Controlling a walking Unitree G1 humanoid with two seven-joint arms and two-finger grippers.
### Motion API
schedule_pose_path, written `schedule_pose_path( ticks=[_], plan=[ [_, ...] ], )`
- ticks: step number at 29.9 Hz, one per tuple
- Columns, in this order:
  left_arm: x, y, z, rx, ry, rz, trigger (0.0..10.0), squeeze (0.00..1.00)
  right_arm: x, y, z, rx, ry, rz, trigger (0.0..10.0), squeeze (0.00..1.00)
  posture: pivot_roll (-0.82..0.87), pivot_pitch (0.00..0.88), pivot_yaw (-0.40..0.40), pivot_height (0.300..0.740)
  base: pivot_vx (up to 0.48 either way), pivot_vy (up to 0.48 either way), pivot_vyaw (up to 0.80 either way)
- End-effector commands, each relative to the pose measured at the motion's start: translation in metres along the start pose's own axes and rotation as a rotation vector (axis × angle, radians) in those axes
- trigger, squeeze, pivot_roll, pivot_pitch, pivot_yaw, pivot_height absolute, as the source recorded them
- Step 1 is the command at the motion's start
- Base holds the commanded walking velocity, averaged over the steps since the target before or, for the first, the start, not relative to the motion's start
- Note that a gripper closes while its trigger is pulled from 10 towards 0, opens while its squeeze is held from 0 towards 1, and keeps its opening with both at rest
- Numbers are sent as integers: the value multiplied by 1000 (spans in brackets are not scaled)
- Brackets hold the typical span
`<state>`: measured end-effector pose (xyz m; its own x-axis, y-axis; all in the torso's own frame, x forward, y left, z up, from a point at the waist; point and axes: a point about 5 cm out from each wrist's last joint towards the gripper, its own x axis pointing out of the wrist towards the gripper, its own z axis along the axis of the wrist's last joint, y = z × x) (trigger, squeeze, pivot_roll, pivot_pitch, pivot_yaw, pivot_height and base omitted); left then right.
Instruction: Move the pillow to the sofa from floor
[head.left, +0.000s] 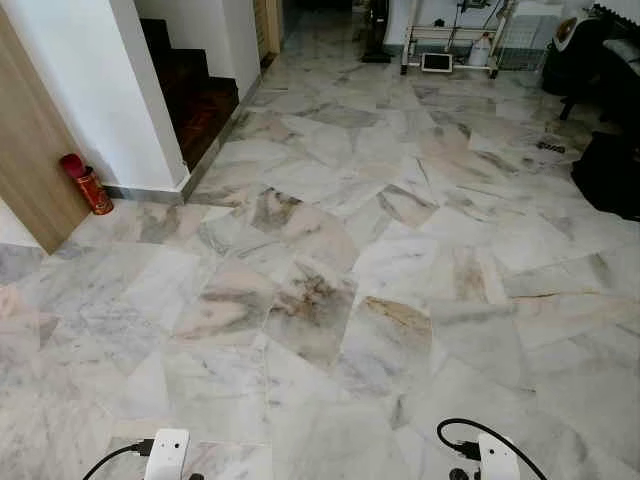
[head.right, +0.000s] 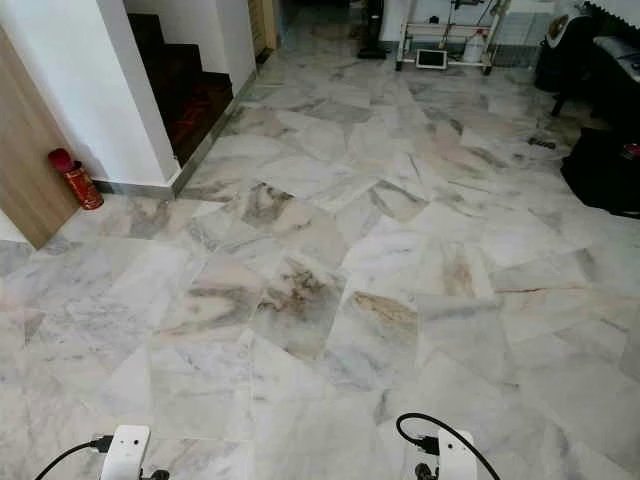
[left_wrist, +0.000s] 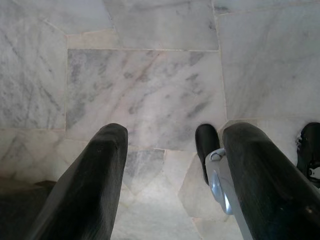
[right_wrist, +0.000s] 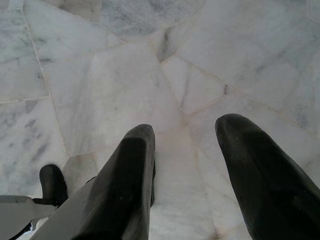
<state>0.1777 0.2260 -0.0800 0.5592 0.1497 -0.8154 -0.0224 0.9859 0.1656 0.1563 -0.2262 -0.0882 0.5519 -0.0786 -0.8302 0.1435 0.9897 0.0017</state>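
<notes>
Left gripper (left_wrist: 170, 165) and right gripper (right_wrist: 185, 165): fingers spread, holding nothing, hanging over marble floor (head.left: 330, 300) at near edge. Red canister (head.left: 85, 183): far left, standing by wooden panel (head.left: 30, 150). Dark stairs (head.left: 195, 95): beyond it. White rack (head.left: 450, 45): far end. Pillow: position cannot be told

The floor (head.left: 330, 300) is made of pale grey and pink marble slabs with irregular shapes. A small red cylinder-shaped canister (head.left: 86, 184) stands on it near the wooden panel. A white metal rack (head.left: 450, 45) stands at the far end, and a black bag (head.left: 610, 172) rests at the right side.
</notes>
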Motion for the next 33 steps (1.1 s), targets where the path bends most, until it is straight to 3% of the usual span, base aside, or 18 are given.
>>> schedule_pose_path(
  ticks=[1, 25, 33],
  plan=[
    [-6, 34, -23, -144, 125, 38, 10000, 0, 12, 36, 40, 234, -10, 50, 10000, 0, 18, 11, -36, 740, 0, 0, 0],
    [-6, 32, -22, -125, 101, 23, 10000, 0, 11, 35, 37, 248, -11, 58, 10000, 0, 9, 0, -60, 740, 0, 0, 0],
    [-6, 35, -19, -129, 84, 26, 10000, 0, 12, 38, 39, 267, -6, 50, 10000, 0, -19, 0, -23, 740, 0, 0, 0]
  ],
)
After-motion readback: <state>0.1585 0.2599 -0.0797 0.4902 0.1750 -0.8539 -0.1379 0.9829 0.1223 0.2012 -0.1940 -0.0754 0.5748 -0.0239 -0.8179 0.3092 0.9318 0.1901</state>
